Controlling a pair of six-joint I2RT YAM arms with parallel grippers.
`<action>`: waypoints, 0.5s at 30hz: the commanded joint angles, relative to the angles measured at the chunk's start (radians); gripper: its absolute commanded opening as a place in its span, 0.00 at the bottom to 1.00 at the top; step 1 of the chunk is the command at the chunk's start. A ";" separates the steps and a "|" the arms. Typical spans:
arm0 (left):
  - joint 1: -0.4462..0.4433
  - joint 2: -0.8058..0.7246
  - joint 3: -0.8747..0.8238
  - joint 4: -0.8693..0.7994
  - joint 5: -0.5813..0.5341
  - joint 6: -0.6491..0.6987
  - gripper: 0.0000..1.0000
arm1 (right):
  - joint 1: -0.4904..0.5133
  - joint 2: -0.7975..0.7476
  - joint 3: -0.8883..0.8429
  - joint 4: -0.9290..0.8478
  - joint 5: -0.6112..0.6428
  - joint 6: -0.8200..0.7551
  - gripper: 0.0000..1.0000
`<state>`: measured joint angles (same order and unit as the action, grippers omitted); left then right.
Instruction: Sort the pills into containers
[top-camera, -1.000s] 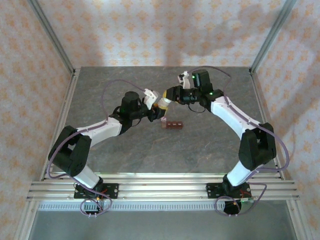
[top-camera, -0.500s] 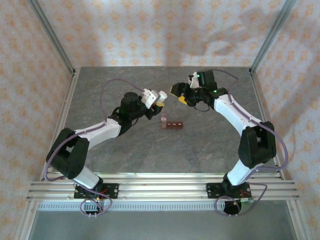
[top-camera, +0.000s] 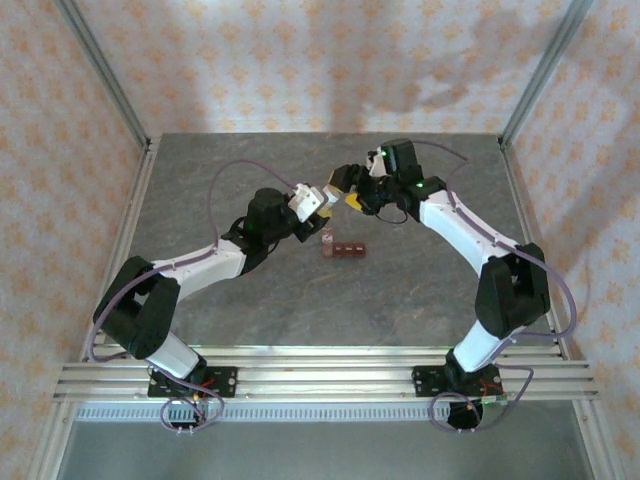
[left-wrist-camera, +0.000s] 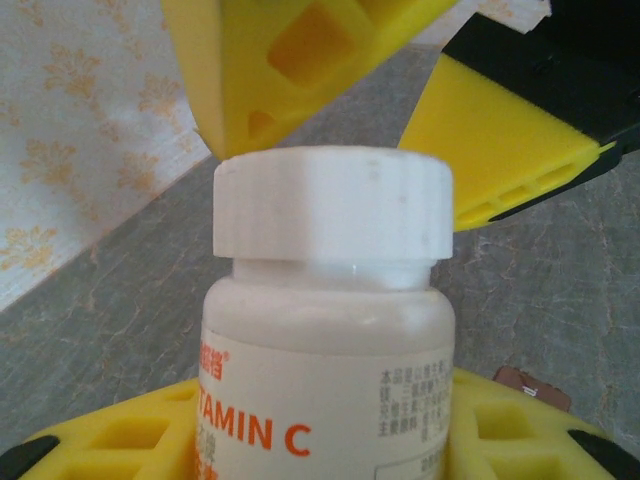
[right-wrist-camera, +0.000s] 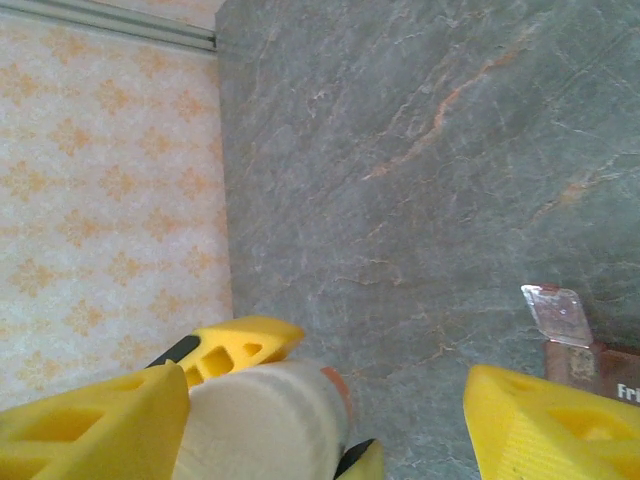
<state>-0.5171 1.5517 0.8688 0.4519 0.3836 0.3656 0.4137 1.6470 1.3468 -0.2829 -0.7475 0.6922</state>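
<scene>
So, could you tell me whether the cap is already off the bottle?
No, the white cap sits fully on the neck of the bottle in the left wrist view.

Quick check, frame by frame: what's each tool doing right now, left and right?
Left tool: closed on the vitamin bottle.
Right tool: open, straddling the white cap.

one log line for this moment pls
left gripper: shut on bottle | right gripper: open, fingers either side of white cap | containers: on table, untouched | phase: pre-uncap
</scene>
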 joint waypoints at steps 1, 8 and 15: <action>-0.011 0.009 0.015 0.019 -0.004 0.013 0.00 | 0.016 -0.012 0.032 0.019 0.018 0.003 0.73; -0.015 0.019 0.020 0.030 -0.002 0.001 0.00 | 0.027 -0.021 0.026 0.016 0.016 -0.003 0.70; -0.018 0.028 0.024 0.038 0.002 -0.008 0.00 | 0.037 -0.021 0.016 0.026 0.005 0.000 0.63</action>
<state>-0.5285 1.5604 0.8688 0.4526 0.3843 0.3649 0.4438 1.6470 1.3506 -0.2802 -0.7403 0.6945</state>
